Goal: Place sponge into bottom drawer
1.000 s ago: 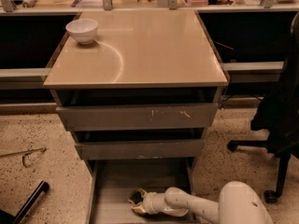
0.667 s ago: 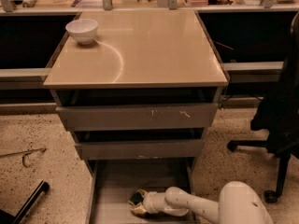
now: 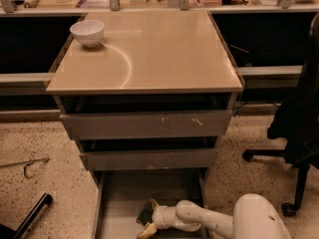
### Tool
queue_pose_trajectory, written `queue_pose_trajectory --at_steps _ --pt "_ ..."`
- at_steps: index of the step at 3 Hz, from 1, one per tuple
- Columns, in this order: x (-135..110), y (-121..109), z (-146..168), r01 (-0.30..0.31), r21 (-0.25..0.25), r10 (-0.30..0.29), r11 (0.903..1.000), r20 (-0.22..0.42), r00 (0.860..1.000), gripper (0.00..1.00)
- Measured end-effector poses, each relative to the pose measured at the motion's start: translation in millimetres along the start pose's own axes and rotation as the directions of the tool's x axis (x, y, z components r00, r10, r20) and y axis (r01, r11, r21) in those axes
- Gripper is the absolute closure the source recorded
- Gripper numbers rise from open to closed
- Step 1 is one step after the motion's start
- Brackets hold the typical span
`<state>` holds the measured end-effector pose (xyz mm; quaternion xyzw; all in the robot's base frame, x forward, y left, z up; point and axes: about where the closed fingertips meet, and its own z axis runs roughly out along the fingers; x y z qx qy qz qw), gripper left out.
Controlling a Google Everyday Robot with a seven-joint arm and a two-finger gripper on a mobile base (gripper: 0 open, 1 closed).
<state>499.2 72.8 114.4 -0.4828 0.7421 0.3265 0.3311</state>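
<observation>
Down at floor level, inside the pulled-out bottom drawer (image 3: pixel 127 188): pincer (image 3: pixel 146 218) open around the sponge (image 3: pixel 144 214), with the dark green pad loose between two tan fingers (image 3: pixel 148 229), one above it and one below as seen from the camera. Released in the front part of the grey tray, left of the middle, resting on the tray's bottom. Reaching in from the lower right, a white arm (image 3: pixel 199 215), joined to a rounded white body (image 3: pixel 259 218) at the frame's bottom edge. Above the open tray, two more grey fronts: middle drawer (image 3: pixel 149 159) and top drawer (image 3: pixel 147 125), a dark gap over each, pale scratches right of centre on the upper one. Capping the cabinet, a tan glossy surface (image 3: pixel 159 54) marked with a faint curved line, and at its far left corner a white bowl (image 3: pixel 87 32), upright, well apart from the sponge. Beyond it, a cluttered ledge (image 3: pixel 239 6), too blurred to list. To the right of the cabinet, a black office chair (image 3: pixel 299 123) on castors, partly cut off by the frame. On the speckled floor (image 3: pixel 45 188) to the left, a thin bent wire (image 3: pixel 27 166) and, nearer the corner, a black bar (image 3: pixel 31 214) lying aslant.
</observation>
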Motion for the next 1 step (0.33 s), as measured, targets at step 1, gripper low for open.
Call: queue_pose_trajectory --at_steps 1 --pt "0.0 0.0 0.0 0.0 0.0 0.0 1.0 0.0 1.0 0.0"
